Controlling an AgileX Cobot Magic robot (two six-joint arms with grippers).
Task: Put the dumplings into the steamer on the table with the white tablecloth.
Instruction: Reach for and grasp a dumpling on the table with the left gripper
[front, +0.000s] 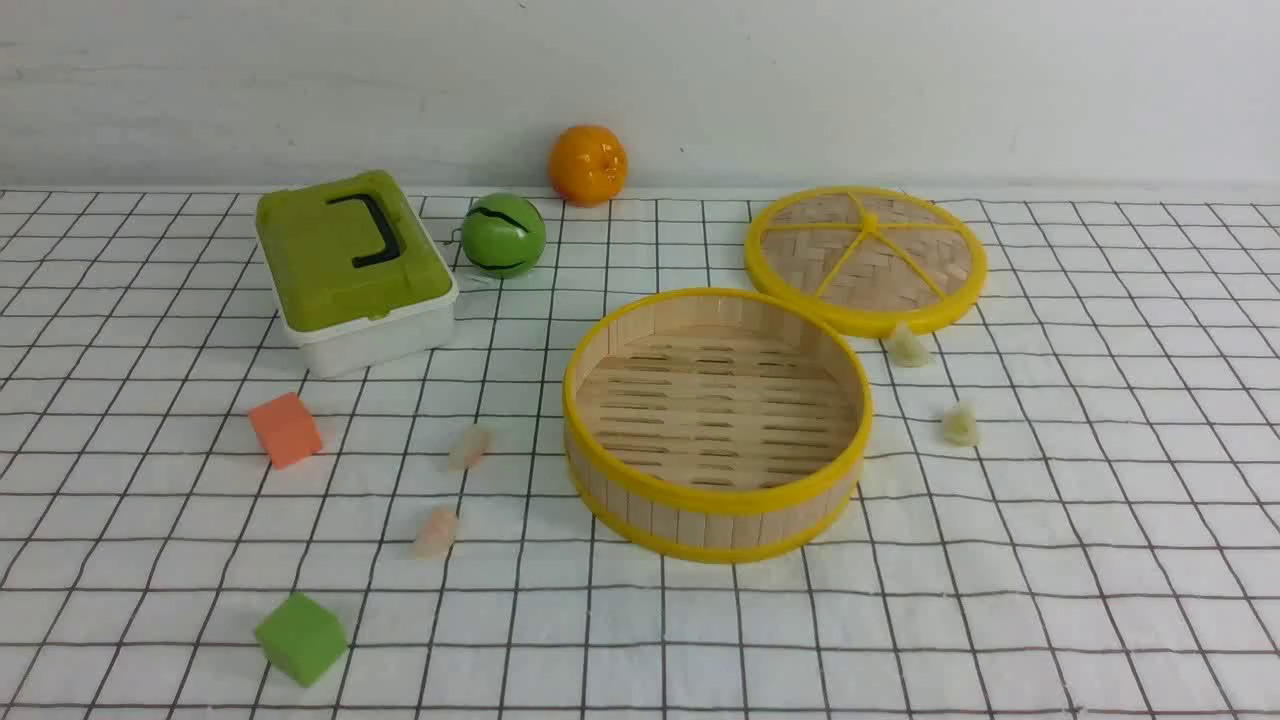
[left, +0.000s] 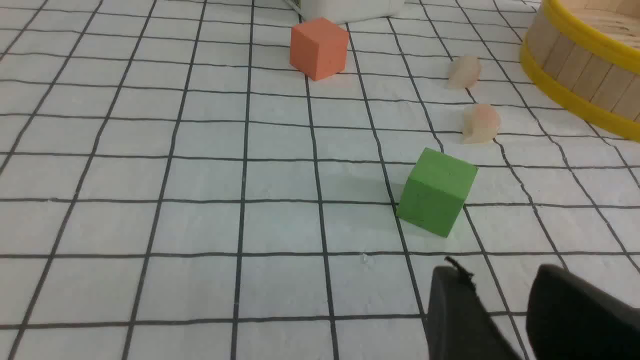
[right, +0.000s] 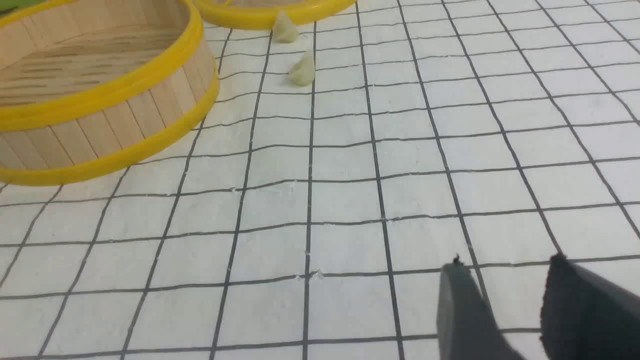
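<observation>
The bamboo steamer (front: 716, 500) with yellow rims stands empty at the middle of the white grid tablecloth (front: 1050, 560). Two pinkish dumplings (front: 468, 446) (front: 436, 532) lie to its left, also in the left wrist view (left: 464, 71) (left: 481, 123). Two yellow-green dumplings (front: 908, 346) (front: 960, 424) lie to its right, also in the right wrist view (right: 284, 28) (right: 303, 70). My left gripper (left: 500, 272) is open over bare cloth, short of the green cube. My right gripper (right: 505, 267) is open over bare cloth, far from the dumplings. Neither arm shows in the front view.
The flat woven lid (front: 866, 256) lies behind the steamer on the right. A green-lidded white box (front: 352, 268), a green ball (front: 503, 236) and an orange fruit (front: 587, 165) sit at the back. An orange cube (front: 286, 430) and a green cube (front: 300, 638) lie at the left.
</observation>
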